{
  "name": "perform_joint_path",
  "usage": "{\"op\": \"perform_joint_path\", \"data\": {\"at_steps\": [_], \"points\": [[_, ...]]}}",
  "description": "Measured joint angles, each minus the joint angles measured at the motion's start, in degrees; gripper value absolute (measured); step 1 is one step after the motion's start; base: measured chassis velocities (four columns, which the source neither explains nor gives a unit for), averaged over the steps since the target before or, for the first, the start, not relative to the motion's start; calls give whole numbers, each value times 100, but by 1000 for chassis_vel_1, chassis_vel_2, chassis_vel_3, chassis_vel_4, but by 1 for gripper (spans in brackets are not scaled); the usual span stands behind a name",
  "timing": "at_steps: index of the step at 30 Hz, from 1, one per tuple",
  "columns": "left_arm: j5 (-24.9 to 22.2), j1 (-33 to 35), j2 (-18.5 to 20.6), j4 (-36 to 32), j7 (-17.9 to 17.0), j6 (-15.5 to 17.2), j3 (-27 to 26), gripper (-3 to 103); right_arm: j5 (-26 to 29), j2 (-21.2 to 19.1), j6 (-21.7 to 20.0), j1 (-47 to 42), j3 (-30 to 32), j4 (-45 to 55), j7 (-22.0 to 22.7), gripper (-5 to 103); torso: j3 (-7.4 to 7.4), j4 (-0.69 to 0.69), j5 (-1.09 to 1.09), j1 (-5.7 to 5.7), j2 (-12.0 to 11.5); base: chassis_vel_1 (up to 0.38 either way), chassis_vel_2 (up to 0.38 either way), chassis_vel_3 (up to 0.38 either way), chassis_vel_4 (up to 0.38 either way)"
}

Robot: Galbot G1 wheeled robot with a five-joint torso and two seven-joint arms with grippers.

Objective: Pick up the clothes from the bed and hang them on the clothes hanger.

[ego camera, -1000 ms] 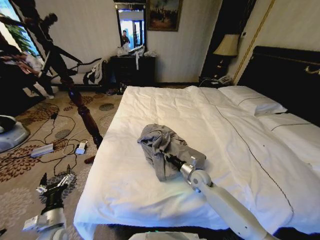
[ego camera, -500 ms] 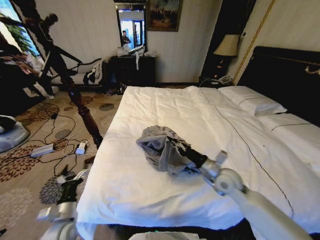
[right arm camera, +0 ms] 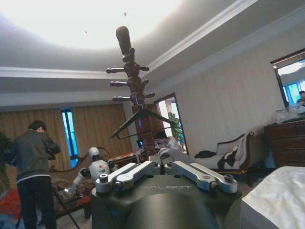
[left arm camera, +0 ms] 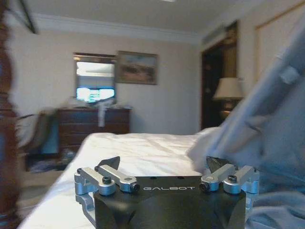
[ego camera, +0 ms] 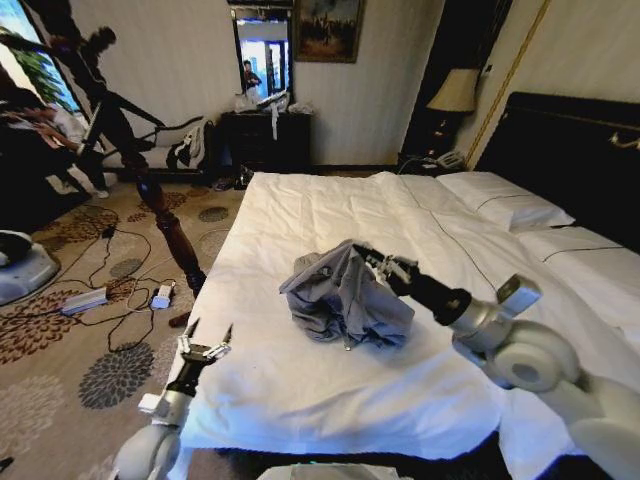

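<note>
The clothes [ego camera: 338, 298], a pale blue-grey bundle, lie mid-bed on the white bed [ego camera: 300, 390]. My right gripper [ego camera: 366, 256] is shut on the bundle's upper right edge and holds that part raised; its fingers meet on a bit of fabric in the right wrist view [right arm camera: 165, 156]. My left gripper [ego camera: 205, 344] stands open at the bed's left edge, apart from the clothes. In the left wrist view it [left arm camera: 164, 166] faces along the sheet, with the clothes [left arm camera: 267, 124] close by. The clothes hanger [right arm camera: 142, 119] hangs on a wooden coat stand [right arm camera: 133, 81].
The coat stand [ego camera: 150, 190] rises from the patterned carpet left of the bed. Cables and small devices [ego camera: 100, 295] lie on the floor there. White pillows [ego camera: 505, 205] and a dark headboard [ego camera: 570, 150] are at the right. A dresser [ego camera: 265, 140] stands against the far wall.
My right arm has swung right and pulled the clothes' edge up off the sheet. My left arm has moved from the floor side to the bed's left edge.
</note>
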Motion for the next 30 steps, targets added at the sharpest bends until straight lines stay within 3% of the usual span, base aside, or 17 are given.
{"op": "perform_joint_path", "data": {"at_steps": [5, 7, 9, 11, 15, 19, 23, 30], "points": [[291, -719, 401, 365, 237, -275, 426, 100, 327, -480, 112, 115, 134, -36, 204, 0, 0, -1, -2, 0, 0, 0, 0, 0, 0], [162, -1015, 571, 461, 239, -258, 581, 100, 621, -807, 241, 226, 181, -130, 364, 0, 1, -1, -1, 1, 0, 0, 0, 0, 0], [129, -1078, 603, 483, 234, -245, 608, 100, 675, -890, 276, 238, 193, -157, 386, 0, 1, 0, -1, 1, 0, 0, 0, 0, 0], [-40, -1436, 725, 640, 180, -187, 690, 100, 1015, -1423, 488, 366, 286, -342, 445, 0, 1, 1, -1, 2, 0, 0, 0, 0, 0], [-223, -1852, 658, 885, 115, -115, 800, 100, 1334, -1727, 616, 518, 437, -396, 455, 0, 1, 0, -2, 2, 0, 0, 0, 0, 0], [-355, -2075, 563, 908, 111, 4, 953, 100, 1420, -1840, 689, 671, 461, -392, 444, 0, 1, 0, -2, 2, 0, 0, 0, 0, 0], [-447, -2598, 636, 1094, 349, 59, 1493, 100, 1526, -1925, 725, 946, 386, -300, 406, 0, 1, -1, -1, 1, -1, 0, 0, 0, 0], [-595, -3519, 673, 1747, 449, 81, 2288, 100, 1610, -2041, 725, 1128, 343, -276, 302, 0, 1, 0, 0, 1, -1, 0, 0, 0, 0]]}}
